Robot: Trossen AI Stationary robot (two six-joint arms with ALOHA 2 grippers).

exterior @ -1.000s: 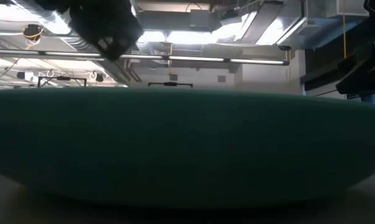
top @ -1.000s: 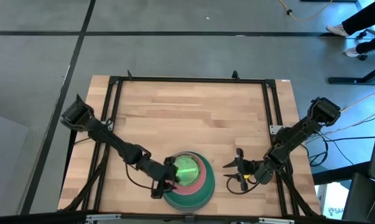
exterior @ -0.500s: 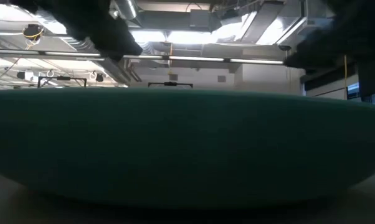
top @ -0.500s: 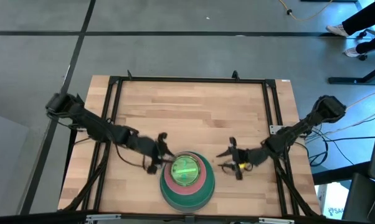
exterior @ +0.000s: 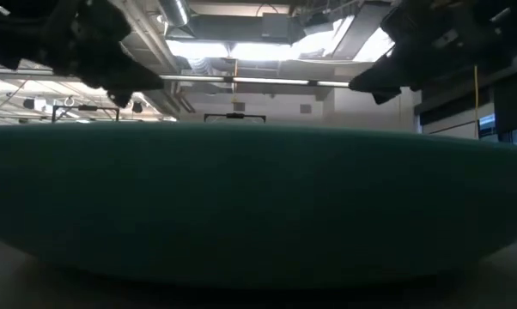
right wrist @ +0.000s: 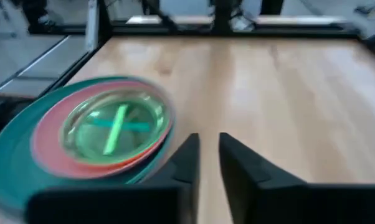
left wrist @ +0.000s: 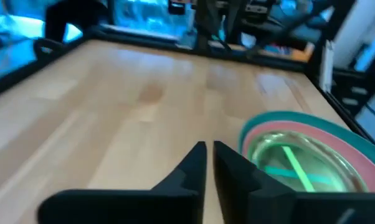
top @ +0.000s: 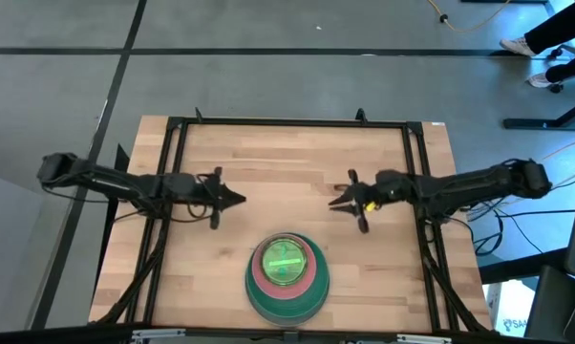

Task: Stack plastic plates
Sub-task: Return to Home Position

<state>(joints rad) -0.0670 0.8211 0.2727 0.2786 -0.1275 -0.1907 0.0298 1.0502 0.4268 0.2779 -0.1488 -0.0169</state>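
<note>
Left gripper [top: 227, 198] hung over table [top: 287, 153], left of middle, tip toward centre. We saw its fingers [left wrist: 194, 163] nearly touching, thin slit between, nothing held. Plastic plates [top: 286, 279] sat in one stack by table edge nearest low camera, between both arms: dark green plate [top: 311, 298] lowest, pink plate [top: 259, 277] on it, lime green plate [top: 286, 260] on top. Right gripper [top: 339, 202] hung right of middle, tip toward centre. We noted its fingers [right wrist: 184, 158] close together, narrow gap, empty.
</note>
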